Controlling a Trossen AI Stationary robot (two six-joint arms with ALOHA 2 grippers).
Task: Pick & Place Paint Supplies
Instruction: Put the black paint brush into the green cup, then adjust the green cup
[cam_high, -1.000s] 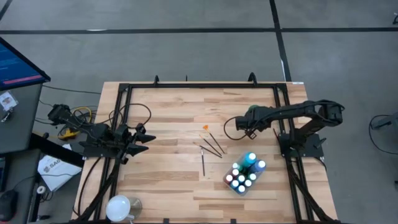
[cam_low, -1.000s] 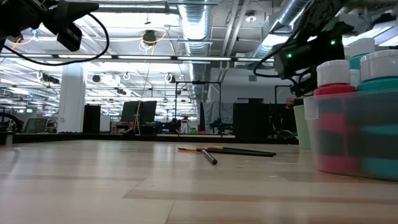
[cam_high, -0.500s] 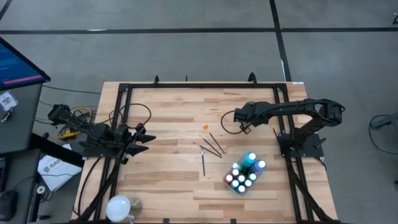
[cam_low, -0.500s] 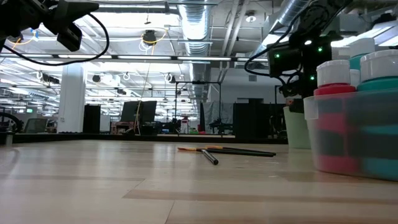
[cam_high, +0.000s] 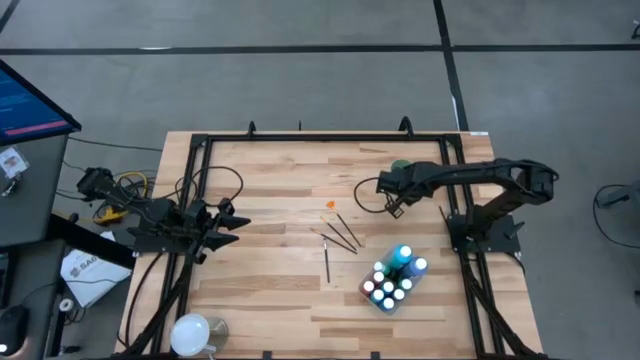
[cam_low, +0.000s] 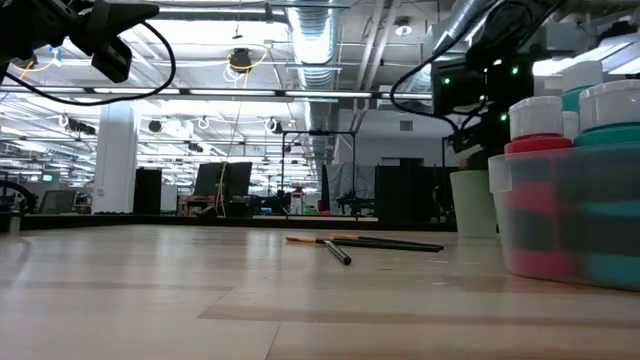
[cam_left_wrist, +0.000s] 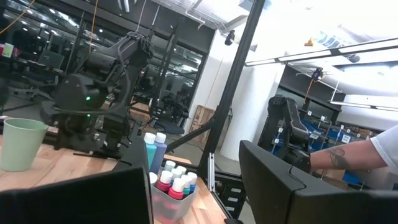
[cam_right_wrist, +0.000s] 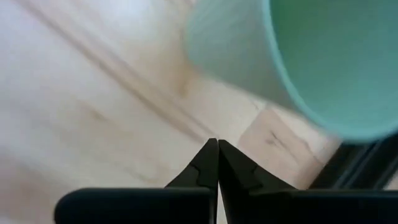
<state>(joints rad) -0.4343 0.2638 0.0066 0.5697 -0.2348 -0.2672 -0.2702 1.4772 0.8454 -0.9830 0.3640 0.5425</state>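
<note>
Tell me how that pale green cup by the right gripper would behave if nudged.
The pale green cup stands upright and looks empty in the right wrist view, so it is probably light and would slide or tip easily. Its walls taper toward the base, so a push near the rim likely topples it. The right gripper, shut, is beside it.

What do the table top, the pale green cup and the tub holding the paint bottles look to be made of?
Table top: wood, pale planks with visible grain and joints, low sheen. Cup: likely plastic, smooth, matte and evenly coloured, though the look leaves it open. Tub: clear plastic, since the paint bottles show through its wall.
</note>
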